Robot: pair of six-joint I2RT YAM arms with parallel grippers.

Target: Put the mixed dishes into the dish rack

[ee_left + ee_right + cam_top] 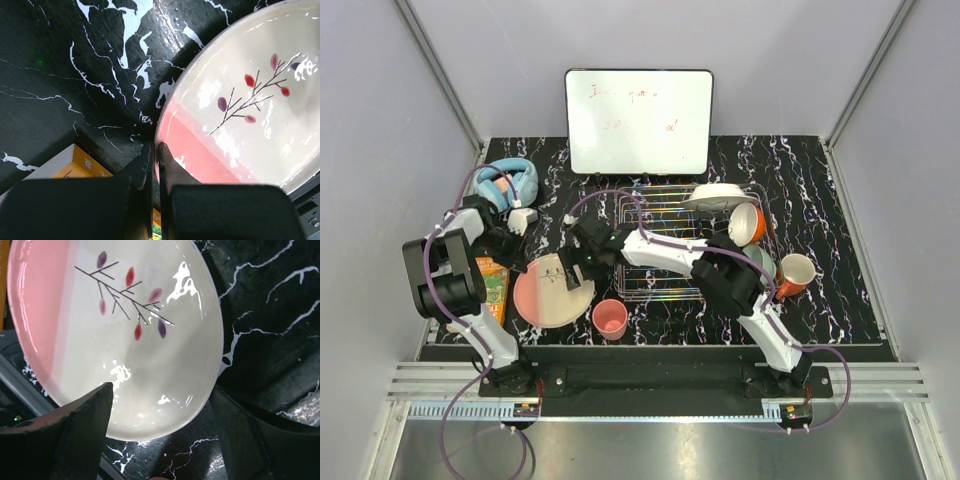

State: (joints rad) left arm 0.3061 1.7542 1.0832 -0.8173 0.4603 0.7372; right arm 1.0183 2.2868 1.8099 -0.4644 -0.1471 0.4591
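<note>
Table (840, 200) | dish rack (660, 215) holds white plate (715, 195), orange bowl (748, 222); cup (610, 318), mug (796, 272) outside | left gripper (156, 150) clamps pink plate (250, 100); right gripper (161, 392) spread

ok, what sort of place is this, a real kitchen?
Not a kitchen; most likely a lab robot cell staged for dish loading. Plain grey walls enclose a marble-pattern tabletop, a whiteboard stands at the back, and a wire dish rack sits on the table.
</note>
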